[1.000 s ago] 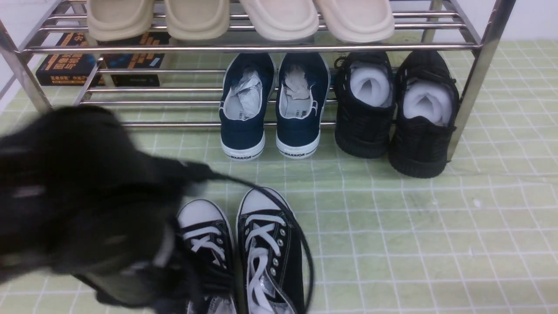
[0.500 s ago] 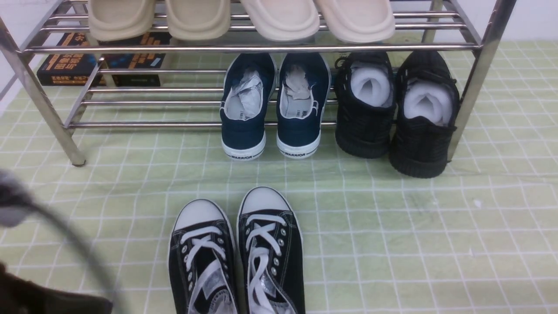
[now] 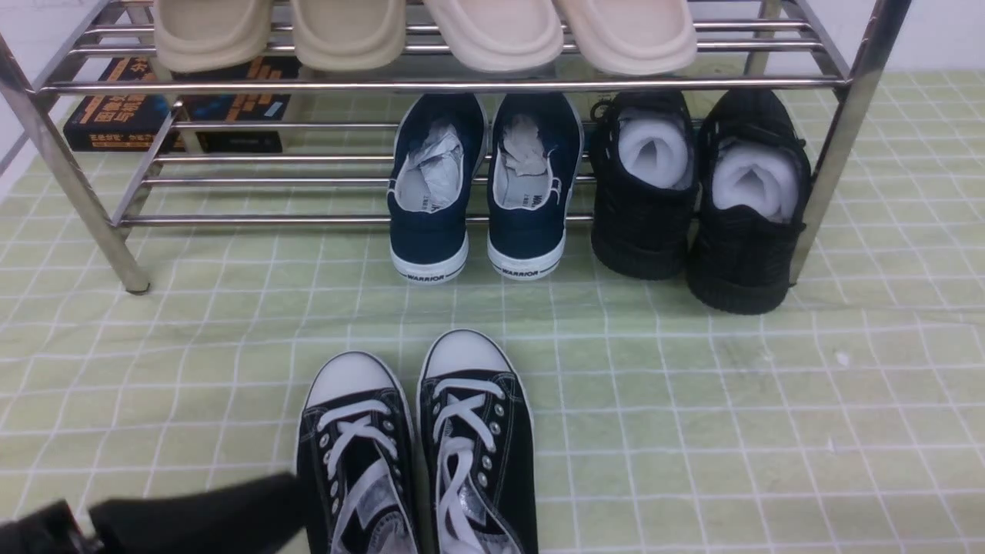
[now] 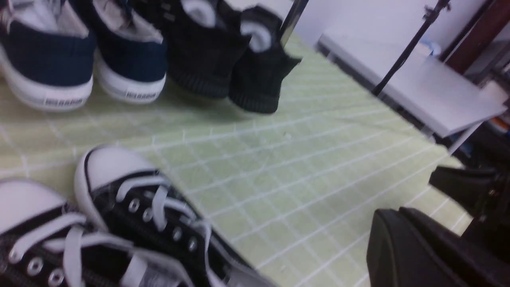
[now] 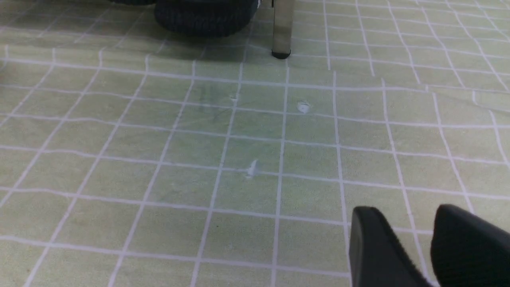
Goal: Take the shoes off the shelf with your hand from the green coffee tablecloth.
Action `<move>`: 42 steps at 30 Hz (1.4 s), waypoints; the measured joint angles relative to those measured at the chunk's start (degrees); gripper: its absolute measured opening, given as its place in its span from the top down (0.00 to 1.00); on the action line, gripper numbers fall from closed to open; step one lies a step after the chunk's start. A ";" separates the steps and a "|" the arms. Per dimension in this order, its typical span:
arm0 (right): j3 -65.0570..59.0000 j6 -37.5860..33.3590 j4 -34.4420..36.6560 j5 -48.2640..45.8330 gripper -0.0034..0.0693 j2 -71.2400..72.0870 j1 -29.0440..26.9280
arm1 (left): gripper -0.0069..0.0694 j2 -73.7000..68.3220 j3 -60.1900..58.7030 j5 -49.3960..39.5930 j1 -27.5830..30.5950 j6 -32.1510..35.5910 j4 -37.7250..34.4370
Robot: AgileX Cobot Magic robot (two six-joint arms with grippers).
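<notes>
Green checked tablecloth (image 3: 692, 400) | black canvas sneakers (image 3: 415, 454) on cloth, clear of chrome shoe rack (image 3: 839, 138) | left gripper (image 4: 414, 247) state indeterminate | right gripper (image 5: 414, 247) released, empty.

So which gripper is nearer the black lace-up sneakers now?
Left. The left arm is up above the green cloth, beside the sneakers in the front view. The right gripper hovers over bare cloth, no sneakers in its view.

Left gripper (image 4: 418, 247): matte black, smooth, rounded moulded casing, blurred here. Right gripper (image 5: 432, 251): 2 black fingers (image 5: 370, 247), rounded tips, faintly textured inner faces. Front view shows a plain black arm (image 3: 192, 512).
</notes>
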State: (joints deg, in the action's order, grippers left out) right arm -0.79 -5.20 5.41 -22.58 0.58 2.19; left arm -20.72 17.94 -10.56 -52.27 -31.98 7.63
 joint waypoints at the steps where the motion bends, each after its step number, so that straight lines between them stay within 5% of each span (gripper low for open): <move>1: 0.00 0.00 0.00 0.00 0.62 0.00 0.00 | 0.89 0.00 -0.34 -0.24 0.00 -0.08 0.00; 9: 0.00 0.00 0.00 0.00 0.62 0.00 0.00 | 0.89 0.00 -0.59 -1.20 0.00 -0.08 0.25; 26: 0.00 0.00 0.00 0.00 0.62 0.00 0.00 | 0.87 8.09 -3.75 -10.94 0.87 11.98 0.26; 42: 0.00 0.00 0.00 0.05 0.62 0.00 0.00 | 0.86 21.34 -17.74 -9.77 34.28 18.64 -5.42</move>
State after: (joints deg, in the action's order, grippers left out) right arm -0.79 -5.20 5.41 -22.53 0.58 2.19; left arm 0.62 0.20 -20.34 -17.99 -13.34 2.21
